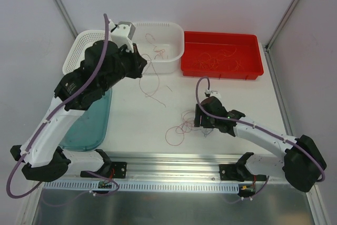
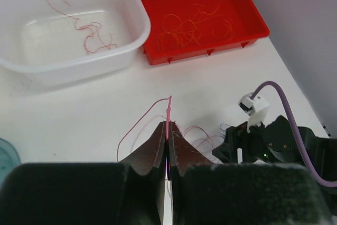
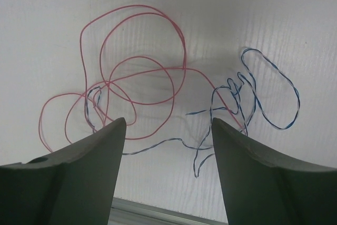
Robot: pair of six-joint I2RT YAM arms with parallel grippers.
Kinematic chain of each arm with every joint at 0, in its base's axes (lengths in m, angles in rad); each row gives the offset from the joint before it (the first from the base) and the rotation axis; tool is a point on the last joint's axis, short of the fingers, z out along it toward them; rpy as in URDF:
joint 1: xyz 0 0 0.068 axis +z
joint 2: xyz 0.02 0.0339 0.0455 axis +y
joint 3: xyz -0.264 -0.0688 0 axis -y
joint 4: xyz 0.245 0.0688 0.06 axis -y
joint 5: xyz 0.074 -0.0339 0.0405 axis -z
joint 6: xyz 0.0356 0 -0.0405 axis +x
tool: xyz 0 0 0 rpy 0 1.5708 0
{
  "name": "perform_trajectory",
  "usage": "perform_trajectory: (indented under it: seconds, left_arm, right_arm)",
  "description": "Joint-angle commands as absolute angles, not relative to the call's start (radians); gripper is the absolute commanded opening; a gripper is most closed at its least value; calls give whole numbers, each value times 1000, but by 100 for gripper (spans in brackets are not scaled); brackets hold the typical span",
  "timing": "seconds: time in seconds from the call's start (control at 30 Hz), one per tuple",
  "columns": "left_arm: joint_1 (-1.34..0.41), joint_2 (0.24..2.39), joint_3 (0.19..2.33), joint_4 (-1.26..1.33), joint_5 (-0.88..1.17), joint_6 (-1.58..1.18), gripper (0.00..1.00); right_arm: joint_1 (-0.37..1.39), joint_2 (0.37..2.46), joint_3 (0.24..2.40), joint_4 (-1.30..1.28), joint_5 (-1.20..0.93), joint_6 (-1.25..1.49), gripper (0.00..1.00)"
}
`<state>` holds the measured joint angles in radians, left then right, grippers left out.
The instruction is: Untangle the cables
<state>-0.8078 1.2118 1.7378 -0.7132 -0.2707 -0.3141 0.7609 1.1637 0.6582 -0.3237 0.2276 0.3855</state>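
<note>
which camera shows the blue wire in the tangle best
The right wrist view: the blue twisted wire lies spread out just beyond the open right pincer, crossing the red wire. The top view shows only a faint dark squiggle beside that pincer; the left wrist view, barely a bluish trace.

Two white arms with black joints and purple hoses
The left arm (image 1: 55, 125) and right arm (image 1: 266, 136) have white shells, black joints and black bases; a purple hose (image 1: 107, 38) runs along each. The left fingers (image 2: 151, 154) are dark wedges, the right fingers (image 3: 89, 167) smooth grey-green.
</note>
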Motion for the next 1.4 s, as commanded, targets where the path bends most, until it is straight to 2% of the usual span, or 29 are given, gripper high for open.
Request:
perform_trajectory:
  seconds: [0.0,0.17,0.33,0.77,1.0,1.2,1.27,1.33,1.37]
  left_arm:
    - [-750,1224,1848,-833,-296,-233,0]
    - [-684,1221,1972,-896,-394,-154,0]
    - [-589,1192,1970,-917,-518,-68,0]
    - [-109,1132,1646,-910,-472,-40,0]
    - [81,1147,1431,-835,-460,-112,0]
    - [130,1204,1226,-799,-436,-202,1]
    - [149,1212,1157,-795,-445,-222,12]
    - [164,1213,1112,-788,-448,-250,29]
    - [163,1212,1105,-788,-459,-261,60]
  right_arm:
    - [753,1175,637,-282,238,413,70]
    - [726,1186,600,-298,242,425,69]
    - [718,1128,594,-333,244,414,69]
    - [745,925,611,-488,324,390,71]
    - [752,887,604,-511,328,394,71]
    - [750,884,609,-517,334,384,71]
    - [752,891,618,-522,334,380,71]
    - [755,893,621,-523,336,380,71]
    - [758,893,623,-525,342,374,71]
